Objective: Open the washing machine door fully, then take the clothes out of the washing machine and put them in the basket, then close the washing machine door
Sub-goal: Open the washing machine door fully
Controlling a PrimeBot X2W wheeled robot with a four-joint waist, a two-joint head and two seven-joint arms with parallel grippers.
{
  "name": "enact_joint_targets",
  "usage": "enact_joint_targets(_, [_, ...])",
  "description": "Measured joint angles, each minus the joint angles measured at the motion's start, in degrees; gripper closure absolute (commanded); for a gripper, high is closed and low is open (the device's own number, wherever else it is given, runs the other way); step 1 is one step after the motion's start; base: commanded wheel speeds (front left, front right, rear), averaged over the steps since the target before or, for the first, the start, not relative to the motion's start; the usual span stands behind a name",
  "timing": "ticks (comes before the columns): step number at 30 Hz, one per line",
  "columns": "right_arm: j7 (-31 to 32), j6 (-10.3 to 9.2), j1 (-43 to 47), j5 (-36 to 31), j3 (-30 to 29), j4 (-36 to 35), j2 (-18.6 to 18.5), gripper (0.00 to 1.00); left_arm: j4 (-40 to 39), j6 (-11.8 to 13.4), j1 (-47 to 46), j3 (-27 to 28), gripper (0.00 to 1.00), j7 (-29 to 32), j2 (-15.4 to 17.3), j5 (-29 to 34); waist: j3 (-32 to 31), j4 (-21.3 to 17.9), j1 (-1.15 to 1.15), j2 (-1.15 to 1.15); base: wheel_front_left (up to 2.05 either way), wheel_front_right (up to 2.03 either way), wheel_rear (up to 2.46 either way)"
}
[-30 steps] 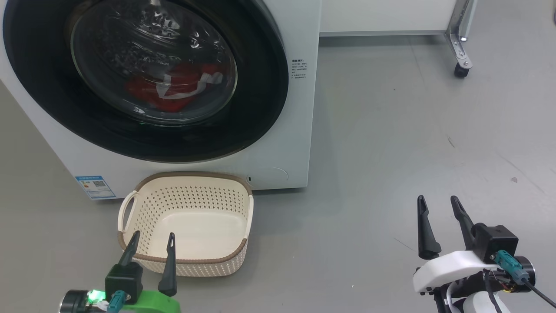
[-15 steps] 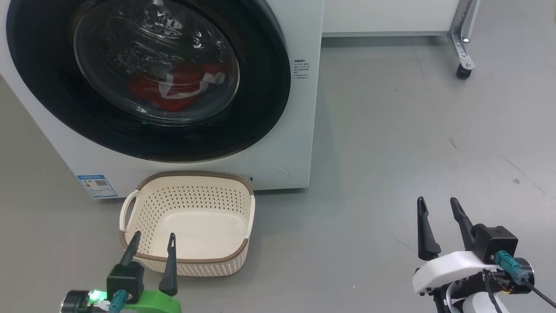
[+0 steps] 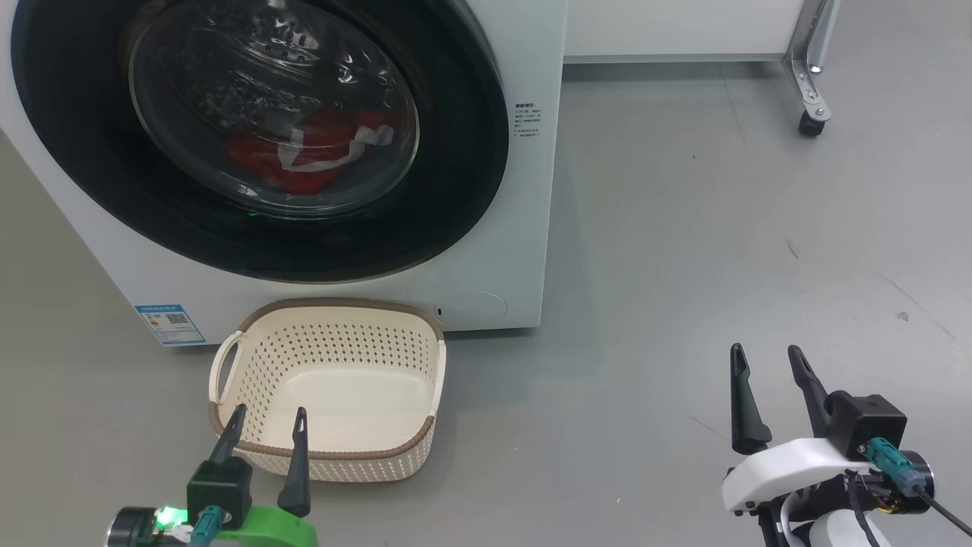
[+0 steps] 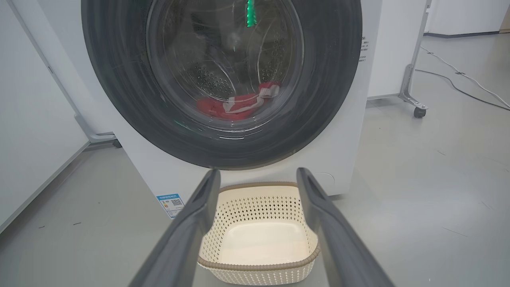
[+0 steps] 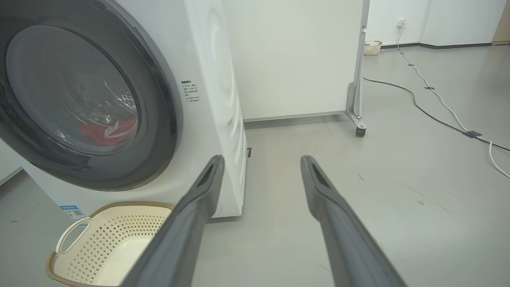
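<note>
The white washing machine [image 3: 524, 228] stands at the upper left with its round black-rimmed door [image 3: 456, 197] shut. Behind the glass bowl lie the red clothes [image 3: 304, 156] with white trim, also seen as the clothes [image 4: 235, 107] in the left wrist view. The cream basket [image 3: 414, 448] sits empty on the floor before the washer. My left gripper [image 3: 269, 420] is open over the basket's near rim, holding nothing. My right gripper [image 3: 765, 355] is open above bare floor, well to the right of the washer. The door [image 5: 159, 119] is flush with the machine front.
A white partition on a castor leg [image 3: 809, 121] stands at the back right. Cables [image 5: 438, 103] run along the floor far right. A blue sticker [image 3: 168, 323] marks the washer's lower left. Grey floor [image 3: 683, 266] lies open right of the machine.
The head view shifted slightly between one second ago and half a second ago; since then nothing has moved. Both grippers hold the same pose.
</note>
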Motion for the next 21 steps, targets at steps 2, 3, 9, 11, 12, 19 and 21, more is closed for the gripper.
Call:
enact_joint_targets(2, [0.0,0.0,0.0,0.0,0.0,0.0,0.0,0.0,0.1,0.0,0.0,0.0,0.0,0.0,0.0,0.0,0.1,0.0,0.0,0.0,0.0,0.0,0.0])
enact_joint_targets(3, [0.0,0.0,-0.1,0.0,-0.1,0.0,0.0,0.0,0.1,0.0,0.0,0.0,0.0,0.0,0.0,0.0,0.1,0.0,0.0,0.0,0.0,0.0,0.0])
enact_joint_targets(9, [-0.1,0.09,-0.1,0.2,0.0,-0.2,-0.1,1.0,-0.1,0.1,-0.4,-0.1,0.0,0.0,0.0,0.0,0.7,0.0,0.0,0.0,0.0,0.0,0.0])
enact_joint_targets(11, [-0.5,0.15,-0.3,0.2,0.1,-0.6,-0.1,1.0,-0.2,0.1,-0.9,-0.2,0.0,0.0,0.0,0.0,1.1,0.1,0.0,0.0,0.0,0.0,0.0])
enact_joint_targets(12, [-0.5,0.15,-0.5,0.2,0.1,-0.8,-0.1,1.0,-0.3,0.1,-1.3,-0.2,0.0,0.0,0.0,0.0,1.4,0.1,0.0,0.0,0.0,0.0,0.0])
enact_joint_targets(19, [-0.5,1.8,-3.1,5.9,-1.8,-2.3,0.7,1.0,-1.1,0.0,-2.3,-0.6,0.0,0.0,-0.1,0.0,3.5,0.8,0.0,0.0,0.0,0.0,0.0])
enact_joint_targets(21, [-0.5,2.45,-4.2,9.2,-3.0,-2.7,1.1,1.0,-1.2,0.0,-2.7,-0.7,0.0,0.0,-0.1,0.0,4.3,1.1,0.0,0.0,0.0,0.0,0.0])
